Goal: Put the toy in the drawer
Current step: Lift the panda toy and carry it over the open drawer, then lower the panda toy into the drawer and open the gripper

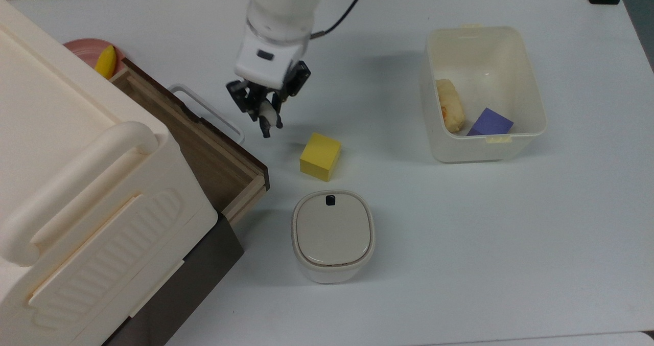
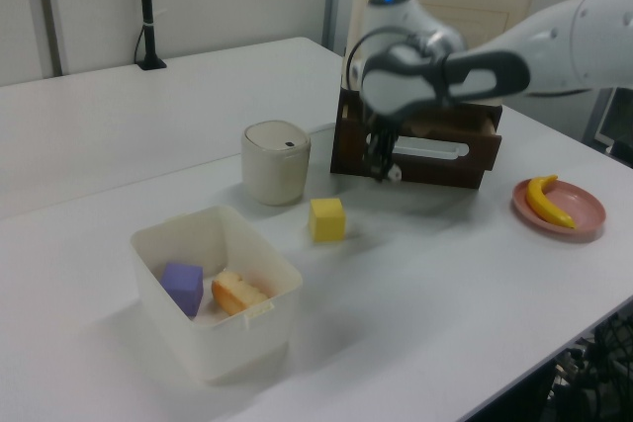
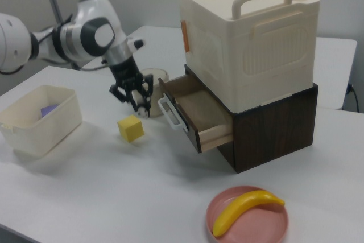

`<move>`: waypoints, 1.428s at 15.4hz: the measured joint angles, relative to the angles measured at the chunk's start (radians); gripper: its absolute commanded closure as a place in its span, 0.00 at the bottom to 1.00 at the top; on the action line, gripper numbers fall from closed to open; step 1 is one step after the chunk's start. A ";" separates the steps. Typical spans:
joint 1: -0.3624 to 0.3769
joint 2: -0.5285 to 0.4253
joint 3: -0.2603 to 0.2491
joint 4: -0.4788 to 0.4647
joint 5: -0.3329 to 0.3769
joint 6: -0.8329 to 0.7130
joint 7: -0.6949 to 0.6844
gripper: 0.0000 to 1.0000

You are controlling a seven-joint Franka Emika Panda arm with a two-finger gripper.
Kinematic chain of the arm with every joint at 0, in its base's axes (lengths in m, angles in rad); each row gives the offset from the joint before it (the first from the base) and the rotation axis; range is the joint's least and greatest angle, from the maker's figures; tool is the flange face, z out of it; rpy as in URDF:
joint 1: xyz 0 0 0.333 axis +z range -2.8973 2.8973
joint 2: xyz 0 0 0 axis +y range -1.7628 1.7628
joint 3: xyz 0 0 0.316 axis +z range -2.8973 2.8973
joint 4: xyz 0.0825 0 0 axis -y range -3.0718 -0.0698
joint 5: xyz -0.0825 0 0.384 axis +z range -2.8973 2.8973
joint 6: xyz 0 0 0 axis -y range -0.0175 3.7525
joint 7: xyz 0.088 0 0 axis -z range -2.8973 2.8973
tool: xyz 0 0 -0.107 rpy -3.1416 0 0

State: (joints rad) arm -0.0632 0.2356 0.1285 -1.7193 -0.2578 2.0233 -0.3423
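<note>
Looking down in the top view, the gripper point(image 1: 265, 117) hangs above the white table point(image 1: 460, 233), its black fingers pinching the toy point(image 1: 266, 113), a small pale figure held between the drawer's white loop handle point(image 1: 204, 108) and the yellow block point(image 1: 320, 157). The drawer point(image 1: 204, 152) stands pulled out from under the cream cabinet point(image 1: 76, 182). A lidded cream canister point(image 1: 333, 236) sits below the block, and the open bin point(image 1: 483, 93) at the top view's right holds a purple block point(image 1: 490, 122) and a bread-like piece point(image 1: 449, 105).

From the left view, the gripper point(image 2: 382, 167) is clear of the tabletop, in front of the drawer's dark front point(image 2: 415, 155); the toy point(image 2: 393, 173) is a small pale speck at the fingertips. A banana point(image 2: 547, 201) lies on a pink plate point(image 2: 559, 207) at the left view's right.

The right and top views look into the drawer's bare wooden inside point(image 3: 202, 109). The gripper point(image 3: 139, 104) holds the toy point(image 3: 141, 107) in the air just beside the handle point(image 3: 170, 113), level with the drawer's front and outside it, off to the side of the yellow block point(image 3: 131, 128).
</note>
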 measured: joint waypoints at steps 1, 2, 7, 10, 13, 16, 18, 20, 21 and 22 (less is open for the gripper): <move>-0.012 -0.011 -0.002 0.022 0.024 -0.015 0.000 1.00; -0.026 -0.022 -0.005 0.044 0.049 -0.032 0.001 1.00; -0.054 -0.059 -0.051 0.115 0.141 -0.079 0.040 1.00; -0.054 -0.058 -0.061 0.117 0.142 -0.076 0.100 1.00; -0.057 -0.054 -0.077 0.117 0.142 -0.006 0.115 1.00; -0.086 -0.040 -0.081 0.117 0.142 0.080 0.116 1.00; -0.102 -0.031 -0.089 0.118 0.142 0.112 0.116 1.00; -0.104 -0.016 -0.095 0.131 0.142 0.122 0.116 1.00; -0.104 -0.004 -0.097 0.147 0.142 0.123 0.116 1.00; -0.104 0.017 -0.098 0.170 0.142 0.123 0.116 0.78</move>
State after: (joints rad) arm -0.1673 0.2523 0.0307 -1.5493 -0.1162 2.1462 -0.2259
